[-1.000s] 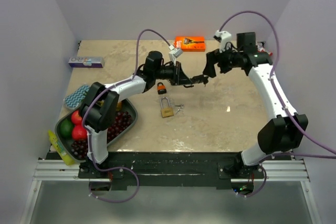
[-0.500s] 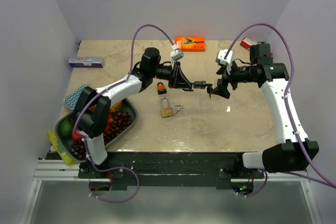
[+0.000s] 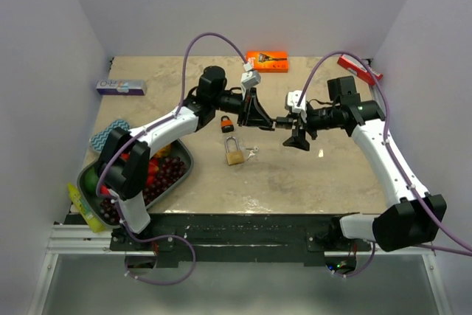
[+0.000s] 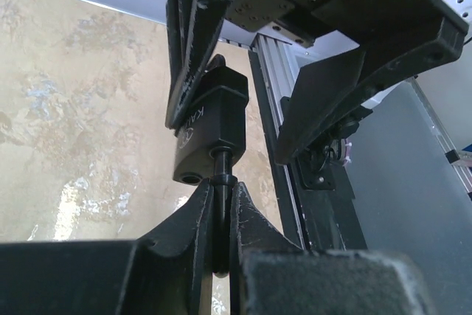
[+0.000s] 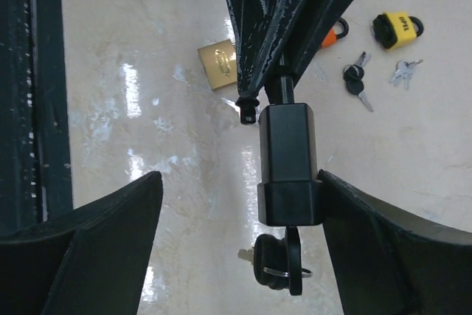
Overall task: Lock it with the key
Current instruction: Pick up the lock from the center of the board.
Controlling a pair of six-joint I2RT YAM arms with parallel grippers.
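Holding black padlock (image 5: 289,164) by shackle (image 4: 221,178) in clenched left gripper (image 4: 221,219), mid-air over table (image 3: 332,175) middle. Right gripper (image 5: 241,182) spread wide around lock body, nothing grasped. Likely stiff, heavy, smooth-sided, slippery. Key (image 5: 284,263) hanging underneath: small, light, best pinched flat on head.

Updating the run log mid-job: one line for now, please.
left pincer: shut on shackle of black padlock | right pincer: open, straddling padlock body | key: hanging from body's underside
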